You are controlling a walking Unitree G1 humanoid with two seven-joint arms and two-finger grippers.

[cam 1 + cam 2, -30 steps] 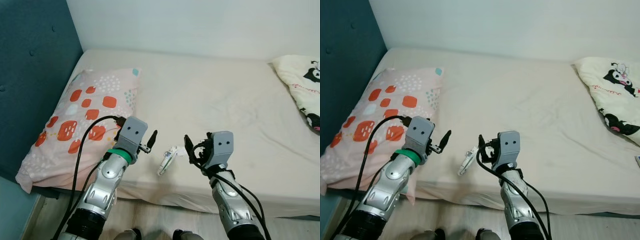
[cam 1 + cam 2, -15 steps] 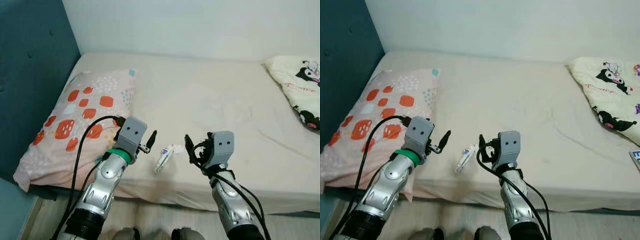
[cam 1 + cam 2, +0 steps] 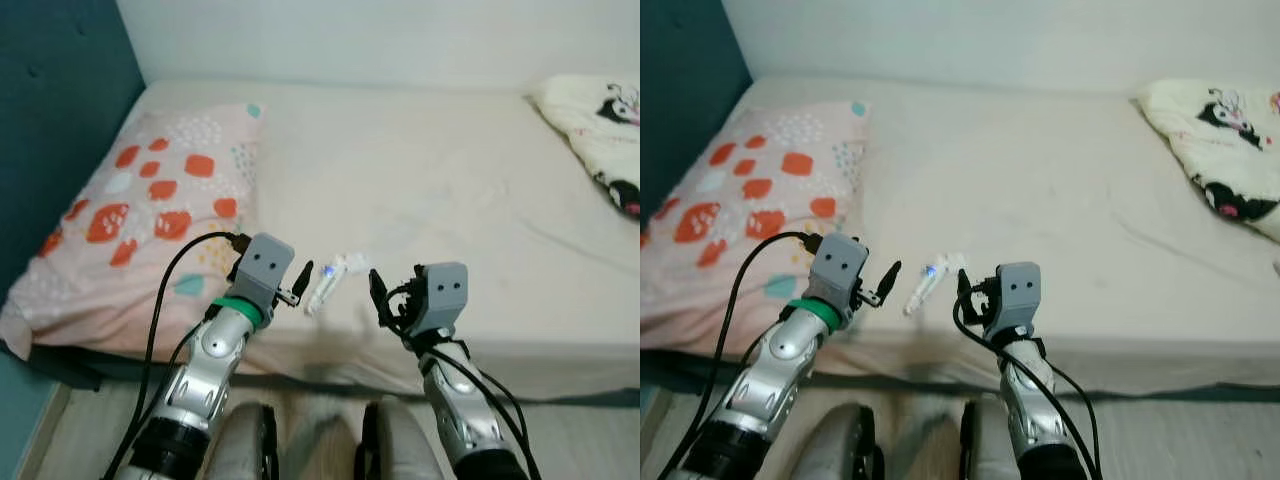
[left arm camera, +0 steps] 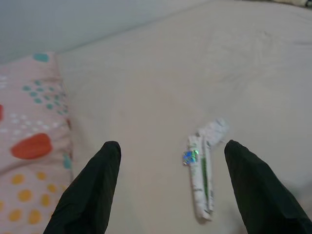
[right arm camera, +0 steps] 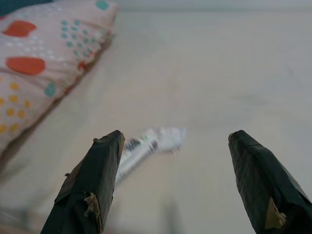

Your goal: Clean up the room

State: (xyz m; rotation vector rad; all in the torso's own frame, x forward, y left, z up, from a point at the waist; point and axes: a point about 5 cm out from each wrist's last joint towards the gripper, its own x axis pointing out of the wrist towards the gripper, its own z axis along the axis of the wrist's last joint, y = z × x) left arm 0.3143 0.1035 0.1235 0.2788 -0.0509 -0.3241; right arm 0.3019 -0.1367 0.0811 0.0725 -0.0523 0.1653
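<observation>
**Cleanup barely begun as robot reaches the bedside**

Both arms are raised at the near edge of the bed [image 3: 420, 180], the left tool [image 3: 297, 285] and right tool [image 3: 385, 300] spread wide and empty. Between them, just beyond the fingertips, lies a small white tube [image 3: 323, 287] on the sheet — untouched, so the pickup is judged yet to come. Farther left rests a spotted pillow [image 3: 140, 210]; a cartoon-print blanket [image 3: 600, 120] sits far right.

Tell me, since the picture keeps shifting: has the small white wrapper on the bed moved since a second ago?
No. The white wrapper lies on the same spot of the mattress, just off the pillow's lower corner; the camera moved.
</observation>
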